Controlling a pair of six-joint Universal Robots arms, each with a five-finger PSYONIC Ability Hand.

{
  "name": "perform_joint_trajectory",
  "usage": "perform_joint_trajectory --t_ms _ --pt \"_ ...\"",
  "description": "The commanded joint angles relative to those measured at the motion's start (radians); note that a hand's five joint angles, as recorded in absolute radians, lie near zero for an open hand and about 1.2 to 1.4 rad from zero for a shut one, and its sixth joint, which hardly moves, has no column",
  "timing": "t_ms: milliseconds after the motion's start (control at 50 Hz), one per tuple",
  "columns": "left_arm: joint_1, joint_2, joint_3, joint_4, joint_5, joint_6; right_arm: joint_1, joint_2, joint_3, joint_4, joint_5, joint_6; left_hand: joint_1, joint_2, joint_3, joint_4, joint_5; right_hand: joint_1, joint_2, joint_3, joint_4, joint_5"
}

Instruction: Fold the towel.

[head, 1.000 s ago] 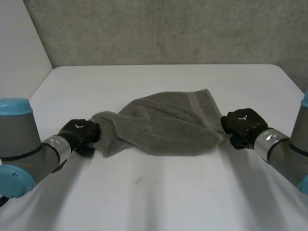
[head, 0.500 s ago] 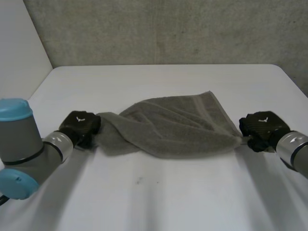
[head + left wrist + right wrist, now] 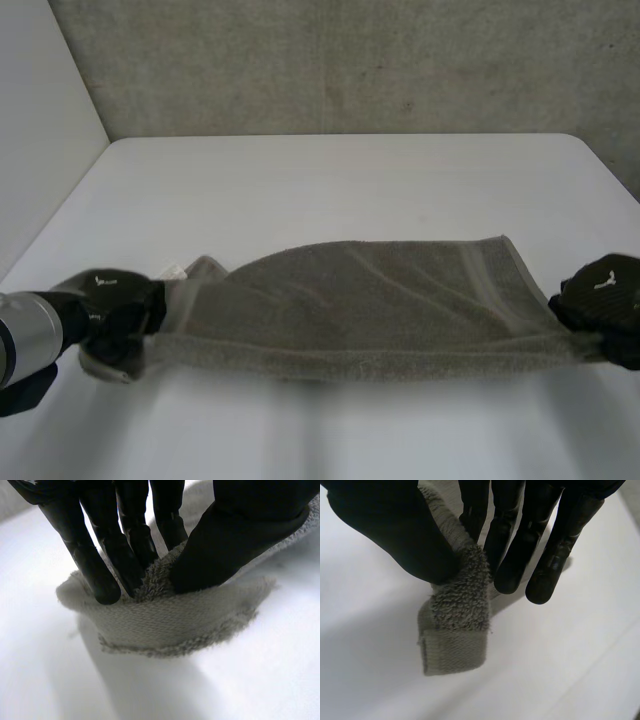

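Note:
A grey towel (image 3: 360,300) hangs stretched wide between my two hands, just above the white table (image 3: 330,180). My left hand (image 3: 115,305) pinches the towel's left corner (image 3: 165,615) between thumb and fingers (image 3: 100,575). My right hand (image 3: 605,295) pinches the towel's right corner (image 3: 457,625) between thumb and fingers (image 3: 520,555). The near long edge runs taut from hand to hand, and the far edge lies slack behind it.
The table's far edge meets a grey wall (image 3: 350,60). Its left edge runs along a pale wall (image 3: 40,130). Bare white tabletop lies beyond the towel and in front of it.
Both hands have moved apart and toward the near edge, pulling the bunched towel out into a long flat band. The left hand closed tighter on its corner.

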Motion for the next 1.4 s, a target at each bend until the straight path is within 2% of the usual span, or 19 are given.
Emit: perform_joint_trajectory --t_ms 20,100,140,320,380,400,420,460,480,500,520,540,580,620,800,1040,1240,1280,1400 --pt "0.022 -0.196 0.019 0.034 -0.003 0.085 0.013 0.202 -0.023 -0.014 0.052 -0.020 0.235 0.179 0.181 0.180 0.197 0.435 0.220 0.206 0.201 0.234" --pt "0.015 -0.290 0.081 0.054 -0.009 0.100 0.038 0.281 -0.082 -0.017 0.127 -0.010 0.235 0.179 0.181 0.180 0.197 0.435 0.220 0.206 0.201 0.234" --pt "0.004 -0.371 0.169 0.060 -0.011 0.097 0.131 0.349 -0.175 -0.041 0.185 0.000 0.235 0.179 0.181 0.180 0.197 0.435 0.220 0.206 0.201 0.234" --pt "-0.036 -0.508 0.489 0.104 -0.011 0.093 0.211 0.455 -0.483 -0.152 0.222 0.135 0.235 0.179 0.181 0.180 0.197 0.435 0.220 0.206 0.201 0.234" --pt "-0.056 -0.510 0.593 0.229 -0.011 0.094 0.253 0.481 -0.660 -0.255 0.225 0.226 0.235 0.179 0.181 0.180 0.197 0.435 0.220 0.206 0.201 0.234" --pt "-0.060 -0.504 0.636 0.327 -0.013 0.088 0.260 0.483 -0.731 -0.319 0.229 0.273 0.235 0.179 0.181 0.180 0.197 0.435 0.220 0.206 0.201 0.234" --pt "-0.060 -0.504 0.636 0.328 -0.013 0.088 0.263 0.478 -0.793 -0.397 0.236 0.327 0.235 0.179 0.181 0.180 0.197 0.435 0.220 0.206 0.201 0.234" --pt "-0.076 -0.459 0.674 0.588 -0.013 0.073 0.270 0.465 -0.839 -0.495 0.245 0.386 0.235 0.179 0.181 0.180 0.197 0.435 0.220 0.206 0.201 0.234" --pt "-0.076 -0.459 0.674 0.589 -0.013 0.073 0.270 0.442 -0.851 -0.609 0.255 0.446 0.235 0.179 0.181 0.180 0.197 0.435 0.220 0.206 0.201 0.234" --pt "-0.080 -0.426 0.670 0.739 -0.017 0.062 0.270 0.442 -0.852 -0.611 0.255 0.447 0.235 0.179 0.181 0.180 0.197 0.435 0.220 0.206 0.201 0.234" --pt "-0.083 -0.387 0.656 0.899 -0.032 0.036 0.267 0.405 -0.830 -0.732 0.264 0.503 0.235 0.179 0.181 0.180 0.197 0.435 0.220 0.206 0.201 0.234" --pt "-0.084 -0.387 0.656 0.900 -0.032 0.036 0.267 0.405 -0.830 -0.733 0.264 0.503 0.235 0.179 0.181 0.180 0.197 0.435 0.220 0.206 0.201 0.234" --pt "-0.090 -0.343 0.610 1.140 -0.071 -0.042 0.264 0.325 -0.737 -0.926 0.270 0.568 0.235 0.179 0.181 0.180 0.197 0.435 0.220 0.206 0.201 0.234" --pt "-0.087 -0.332 0.598 1.173 -0.089 -0.080 0.262 0.296 -0.683 -0.980 0.265 0.569 0.235 0.179 0.181 0.180 0.197 0.435 0.220 0.206 0.201 0.234" --pt "-0.079 -0.378 0.506 0.965 -0.063 -0.160 0.270 0.288 -0.501 -0.832 0.207 0.557 0.235 0.179 0.181 0.180 0.197 0.435 0.220 0.206 0.201 0.234" --pt "-0.062 -0.482 0.219 0.856 0.007 -0.145 0.262 0.431 -0.249 -0.692 0.121 0.451 0.235 0.179 0.181 0.180 0.197 0.435 0.220 0.206 0.201 0.234" --pt "-0.014 -0.473 0.059 0.669 0.007 0.011 0.207 0.449 -0.129 -0.609 0.130 0.296 0.235 0.179 0.181 0.180 0.197 0.435 0.220 0.206 0.201 0.234" --pt "-0.004 -0.409 0.007 0.564 0.001 0.094 0.176 0.402 -0.096 -0.519 0.129 0.269 0.235 0.179 0.181 0.180 0.197 0.435 0.220 0.206 0.201 0.234" --pt "0.022 -0.264 -0.063 0.359 -0.002 0.160 0.130 0.302 -0.025 -0.322 0.121 0.200 0.235 0.179 0.181 0.180 0.197 0.435 0.220 0.206 0.201 0.234"
